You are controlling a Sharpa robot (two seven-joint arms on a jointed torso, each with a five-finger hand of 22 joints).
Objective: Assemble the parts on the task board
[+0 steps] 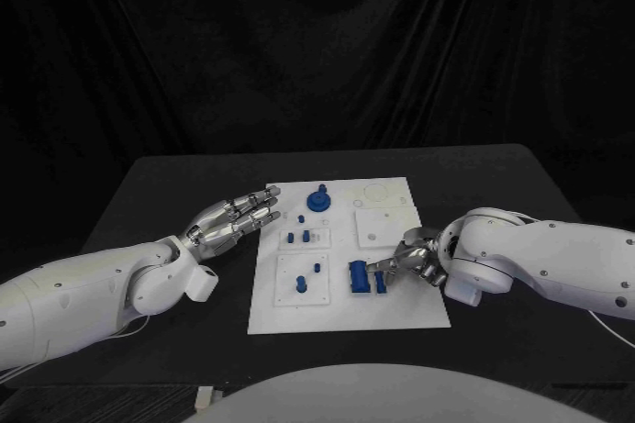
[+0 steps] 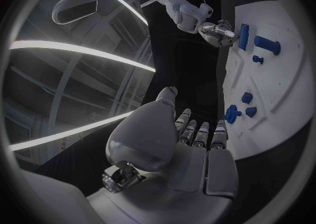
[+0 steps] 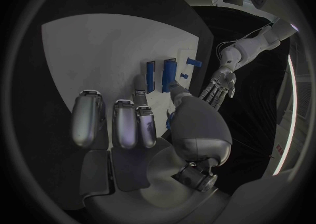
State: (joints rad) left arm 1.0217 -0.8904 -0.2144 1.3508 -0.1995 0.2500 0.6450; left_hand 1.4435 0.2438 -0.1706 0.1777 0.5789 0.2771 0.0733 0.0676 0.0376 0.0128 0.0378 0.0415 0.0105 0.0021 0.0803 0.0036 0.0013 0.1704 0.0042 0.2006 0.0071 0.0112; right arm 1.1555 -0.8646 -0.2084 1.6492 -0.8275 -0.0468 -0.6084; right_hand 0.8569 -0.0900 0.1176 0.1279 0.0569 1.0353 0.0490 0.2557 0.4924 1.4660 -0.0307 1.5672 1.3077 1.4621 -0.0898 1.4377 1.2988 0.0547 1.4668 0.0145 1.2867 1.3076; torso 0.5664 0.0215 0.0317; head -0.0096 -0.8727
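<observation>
A small blue part (image 1: 381,281) stands beside the right hand (image 1: 413,261) fingers at the task board (image 1: 397,315); careful seating is judged next, while the left hand (image 1: 236,219) is held spread.

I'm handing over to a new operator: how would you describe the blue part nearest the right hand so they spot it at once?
Start at the white task board in the middle of the black table, and go to its near right area, where the right hand reaches in. Two upright blue bars stand side by side there; the wanted part is the shorter blue bar, right at the fingertips, beside the taller, wider blue bar.
</observation>
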